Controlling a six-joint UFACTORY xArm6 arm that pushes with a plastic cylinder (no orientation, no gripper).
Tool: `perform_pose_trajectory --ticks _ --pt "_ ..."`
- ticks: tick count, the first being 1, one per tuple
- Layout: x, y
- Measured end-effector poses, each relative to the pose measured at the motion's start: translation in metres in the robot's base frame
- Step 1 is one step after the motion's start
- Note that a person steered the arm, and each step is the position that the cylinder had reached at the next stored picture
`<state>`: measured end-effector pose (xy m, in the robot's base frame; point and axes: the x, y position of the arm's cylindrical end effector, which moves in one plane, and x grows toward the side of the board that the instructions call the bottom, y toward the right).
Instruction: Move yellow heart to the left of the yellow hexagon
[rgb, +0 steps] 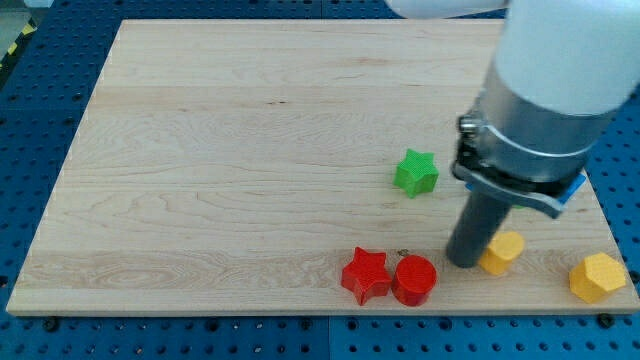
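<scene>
A yellow block (504, 252), probably the heart, lies near the board's bottom edge at the view's right, its left part hidden by the rod. The yellow hexagon (598, 277) lies to its right, close to the board's bottom right corner, with a clear gap between them. My tip (465, 263) is down on the board right against the left side of the yellow heart, between it and the red cylinder (415, 280).
A red star (365, 275) touches the red cylinder's left side near the bottom edge. A green star (416, 172) lies above them. A blue block (574, 188) peeks out behind the arm at the right edge of the wooden board (220, 150).
</scene>
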<state>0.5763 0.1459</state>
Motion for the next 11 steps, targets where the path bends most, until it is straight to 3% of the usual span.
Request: perform_pose_trajectory --ticks 2,4,5,7,11 --pt "0.026 0.037" --pt "-0.011 0.012" --pt "-0.034 0.032" --pt "-0.019 0.072" --pt "-0.022 0.037"
